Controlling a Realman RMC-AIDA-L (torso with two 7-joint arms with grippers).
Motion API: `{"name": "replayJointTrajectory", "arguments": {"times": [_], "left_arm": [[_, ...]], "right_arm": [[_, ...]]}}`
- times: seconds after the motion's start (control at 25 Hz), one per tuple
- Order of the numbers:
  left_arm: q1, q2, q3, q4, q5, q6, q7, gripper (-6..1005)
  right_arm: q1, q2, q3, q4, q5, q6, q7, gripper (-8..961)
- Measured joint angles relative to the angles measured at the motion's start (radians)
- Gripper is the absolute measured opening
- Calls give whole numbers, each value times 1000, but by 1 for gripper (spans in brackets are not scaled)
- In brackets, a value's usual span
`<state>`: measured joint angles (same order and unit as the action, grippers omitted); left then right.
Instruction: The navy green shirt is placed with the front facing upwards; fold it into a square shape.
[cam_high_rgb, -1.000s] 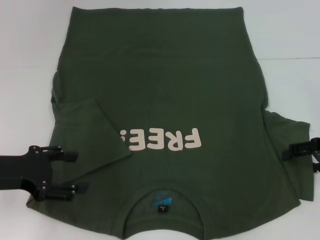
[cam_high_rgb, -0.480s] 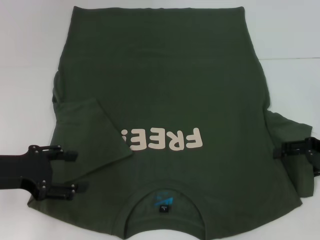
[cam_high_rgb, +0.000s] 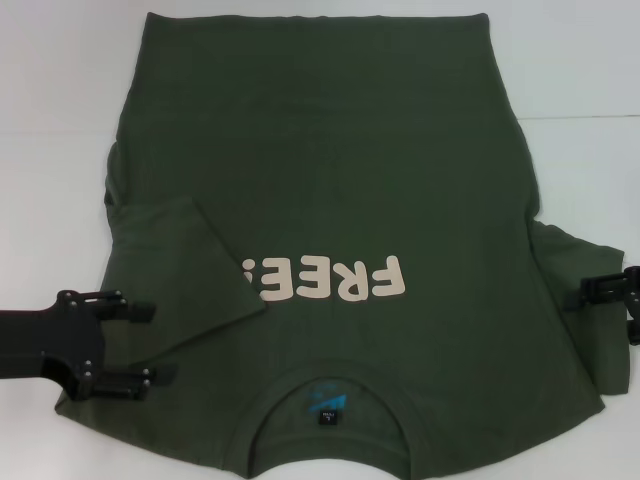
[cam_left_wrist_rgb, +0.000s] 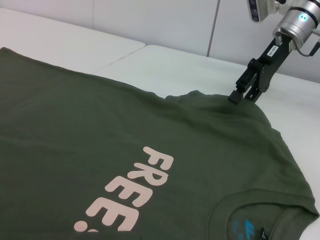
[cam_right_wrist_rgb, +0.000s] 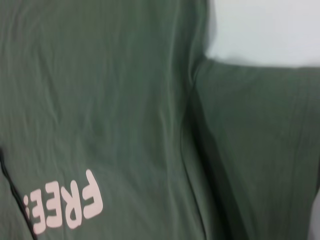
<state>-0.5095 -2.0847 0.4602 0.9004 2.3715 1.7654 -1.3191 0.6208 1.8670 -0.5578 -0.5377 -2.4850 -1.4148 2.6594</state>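
My left claw (cam_high_rgb: 150, 342) sits low at the near left of the worktop (cam_high_rgb: 60, 90), its two fingers spread apart with nothing between them. The upper finger (cam_high_rgb: 135, 310) and the lower finger (cam_high_rgb: 145, 378) both reach over the near left edge of the navy green shirt (cam_high_rgb: 330, 170), just beside the left sleeve (cam_high_rgb: 175, 265), which is folded inward so that its pointed flap lies on the chest and covers the last mark of the print.

My right claw (cam_high_rgb: 600, 292) comes in from the right edge, at the right sleeve (cam_high_rgb: 575, 270). In the left wrist view it (cam_left_wrist_rgb: 244, 97) points down with its tips right at the bunched cloth of that sleeve; I cannot tell whether the fingers are parted or pressed together, nor whether they hold the fabric. The right wrist view shows the sleeve (cam_right_wrist_rgb: 260, 145) lying spread beside the body, with a crease along the seam between them.

The shirt lies flat on the white worktop, front up, filling most of the middle. Its collar (cam_high_rgb: 330, 385) is at the near edge with a small blue-and-black label (cam_high_rgb: 325, 405) inside, and the hem is at the far edge. The cream "FREE!" print (cam_high_rgb: 330, 280) runs across the chest, reading upside down from my head.
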Motion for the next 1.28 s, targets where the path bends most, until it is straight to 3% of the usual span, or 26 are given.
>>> {"name": "replayJointTrajectory", "arguments": {"times": [0.16, 0.36, 0.68, 0.92, 1.28], "left_arm": [[-1, 0, 0, 0, 0, 1, 0, 847], [-3, 0, 0, 0, 0, 1, 0, 847], [-3, 0, -1, 0, 0, 1, 0, 847], [-3, 0, -2, 0, 0, 0, 0, 847], [-1, 0, -6, 0, -14, -1, 0, 848]], "right_arm": [[-10, -3, 18, -1, 1, -3, 1, 781], [-13, -7, 19, -1, -2, -3, 1, 536], [-14, -11, 12, -4, -7, -1, 3, 291], [-14, -14, 13, -4, -7, -3, -6, 56], [-18, -13, 48, -3, -1, -8, -24, 36]]}}
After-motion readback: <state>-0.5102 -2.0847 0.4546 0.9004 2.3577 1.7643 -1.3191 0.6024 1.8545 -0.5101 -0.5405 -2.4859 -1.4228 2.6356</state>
